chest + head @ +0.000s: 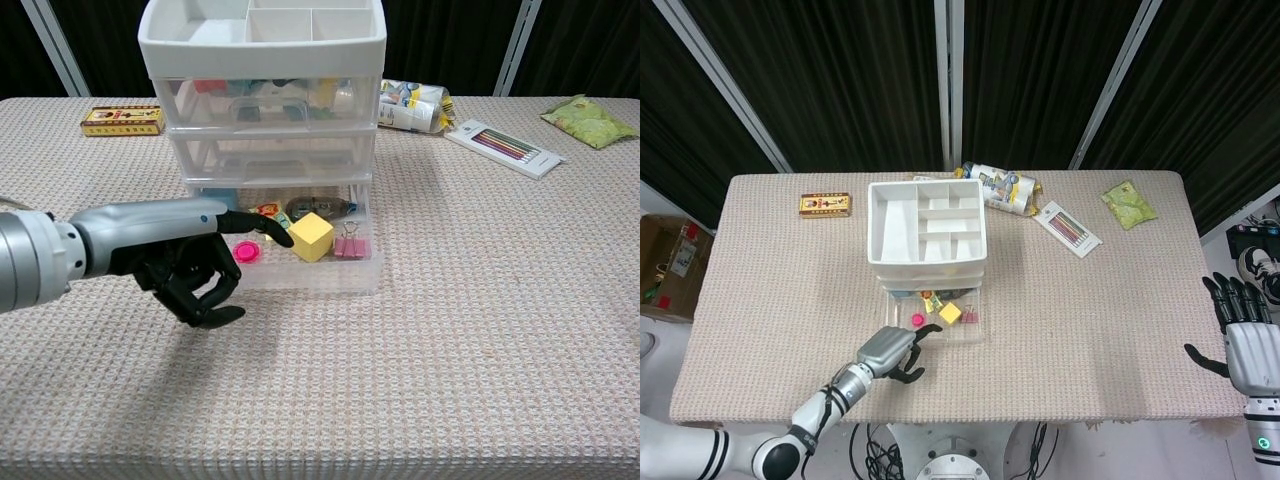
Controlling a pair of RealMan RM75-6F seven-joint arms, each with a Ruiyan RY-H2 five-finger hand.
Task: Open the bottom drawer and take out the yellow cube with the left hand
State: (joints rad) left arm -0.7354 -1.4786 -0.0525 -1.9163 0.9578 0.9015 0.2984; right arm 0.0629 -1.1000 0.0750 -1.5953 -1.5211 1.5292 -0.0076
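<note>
With the yellow cube (311, 236) lying in the pulled-out bottom drawer (330, 278) beside pink clips (346, 246), we bring the left hand (190, 262), fingers curled on nothing and one extended, over the rim and pinch opposite cube faces.

The bottom drawer (300, 272) is standing pulled out in front of the white drawer unit (926, 222), its top lying open to reach from above. The left hand (190, 262) is sitting at its front-left corner, one finger reaching over the wall. Inside, the yellow cube (311, 236) is crowded by a pink clip (347, 246) on its right and a pink disc (245, 251) further left. Bare table (480, 330) is stretching right.
</note>
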